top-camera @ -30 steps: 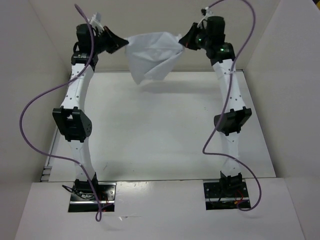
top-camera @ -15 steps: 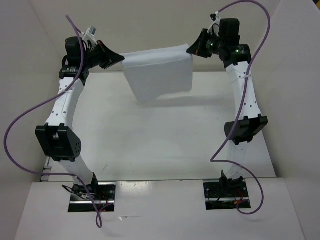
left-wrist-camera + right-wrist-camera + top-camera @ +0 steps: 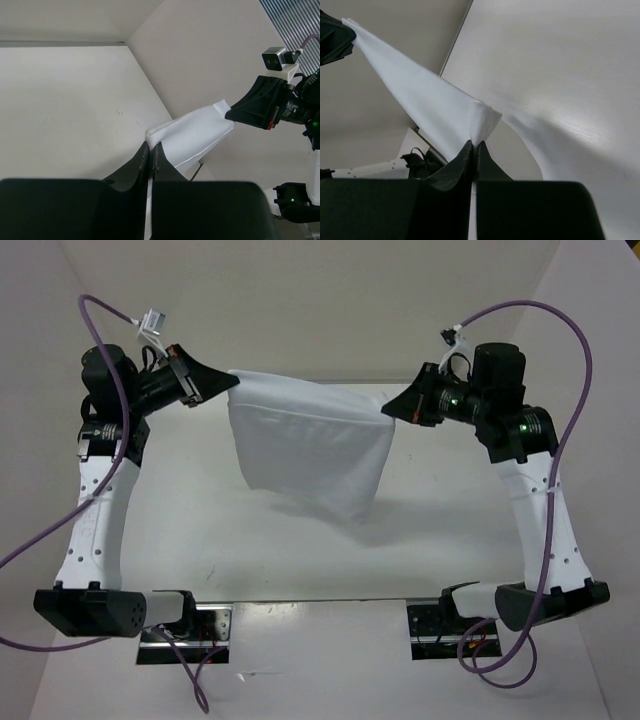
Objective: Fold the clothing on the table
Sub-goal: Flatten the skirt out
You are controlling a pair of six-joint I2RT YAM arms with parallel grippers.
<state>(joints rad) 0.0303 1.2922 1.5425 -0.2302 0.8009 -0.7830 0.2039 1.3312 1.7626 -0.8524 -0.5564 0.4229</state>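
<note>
While hanging above table (image 3: 290, 555), pinched tight by left gripper (image 3: 228, 386) at ten o'clock and right gripper (image 3: 392, 410) at two o'clock: clothing (image 3: 310, 445) spread, not yet folded.

The clothing (image 3: 305, 445) hangs over the middle of the surface (image 3: 200, 530), stretched between the two hands. Its upper left corner is in the left hand (image 3: 228, 385) and its upper right corner in the right hand (image 3: 392, 410). Its lower edge dips lowest on the right. Behind and beside the surface stand walls (image 3: 300, 300).
</note>
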